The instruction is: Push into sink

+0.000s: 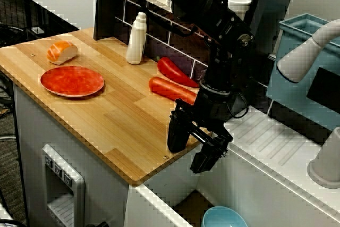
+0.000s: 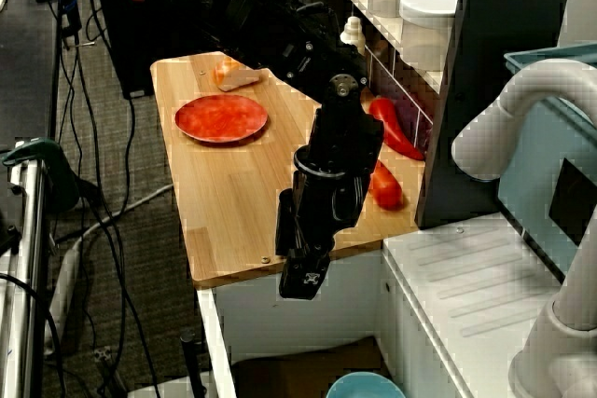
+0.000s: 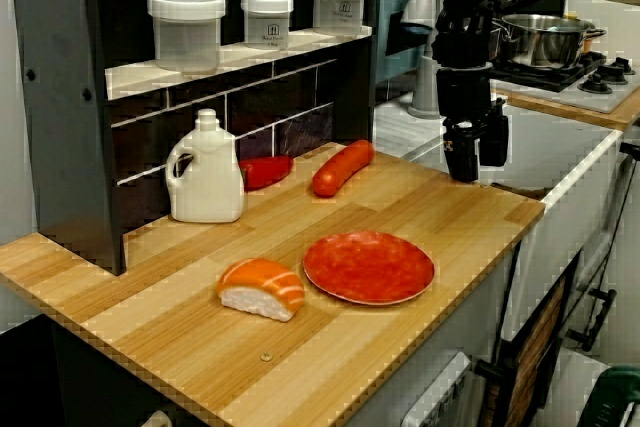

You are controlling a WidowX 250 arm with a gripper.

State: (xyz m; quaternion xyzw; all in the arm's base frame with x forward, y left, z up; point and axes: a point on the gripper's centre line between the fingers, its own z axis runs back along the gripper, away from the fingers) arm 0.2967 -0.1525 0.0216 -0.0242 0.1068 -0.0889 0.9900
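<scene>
Pincer [image 1: 197, 143] is hanging at the surface's [image 1: 114, 120] sink-side edge, fingers apart and holding nothing. Your sausage [image 1: 171, 90] is lying just behind it, long axis running toward the sink [image 1: 159, 206].

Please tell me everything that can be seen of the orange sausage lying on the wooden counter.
The long orange-red sausage looks smooth, glossy and plastic-like, with rounded ends. It lies flat on the light wooden counter, near the dark tiled back wall and beside the red pepper; whether they touch is unclear. One end points toward the sink side, where the black claw hangs open near the counter edge, seemingly not touching it.
</scene>
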